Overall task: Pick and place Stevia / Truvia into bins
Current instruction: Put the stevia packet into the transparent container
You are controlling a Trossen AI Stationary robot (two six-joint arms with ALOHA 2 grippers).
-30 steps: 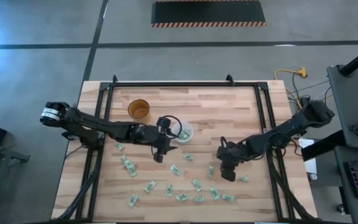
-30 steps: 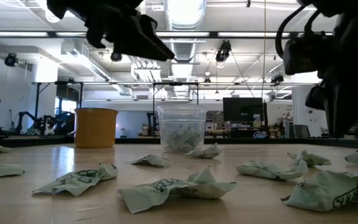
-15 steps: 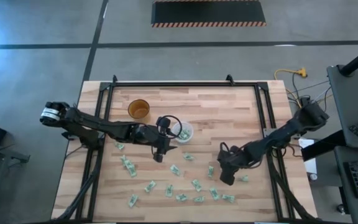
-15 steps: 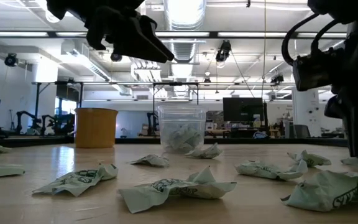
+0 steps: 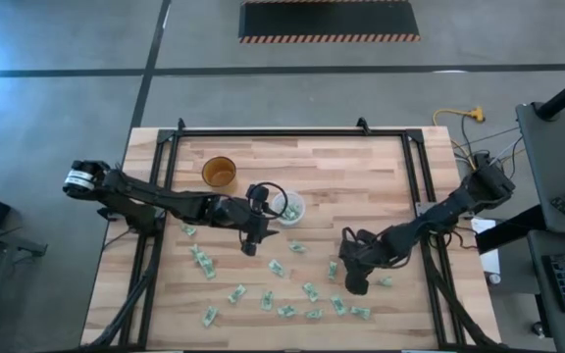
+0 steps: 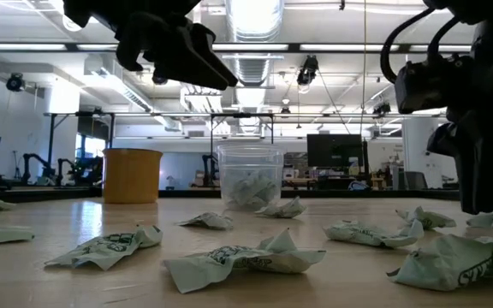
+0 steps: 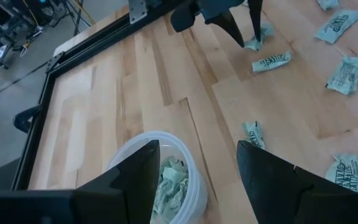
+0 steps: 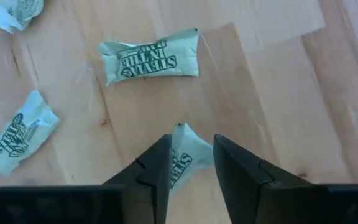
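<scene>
Pale green Stevia sachets (image 5: 309,291) lie scattered flat over the near half of the wooden table. The translucent cup (image 5: 288,207) stands upright mid-table with several sachets inside (image 7: 166,180). My left gripper (image 5: 251,241) hangs open above the table just left of the cup, holding nothing. My right gripper (image 5: 354,283) is down at the table among the sachets right of centre, its fingers part open over one sachet (image 8: 185,155). My right gripper holds nothing yet, coming from above and pointing down. One corner of the sachet (image 8: 179,128) pokes out past the fingertips. It lies on the wood.
An amber-brown cup (image 5: 220,173) stands toward the far left of the table. A black frame rail (image 5: 292,134) runs along the far edge and down both sides. Loose sachets (image 8: 151,61) lie close around my right gripper. Bare wood lies on the far right (image 5: 371,176).
My right gripper has come down slightly over the sachets right of centre. My left gripper has kept still beside the cup.
</scene>
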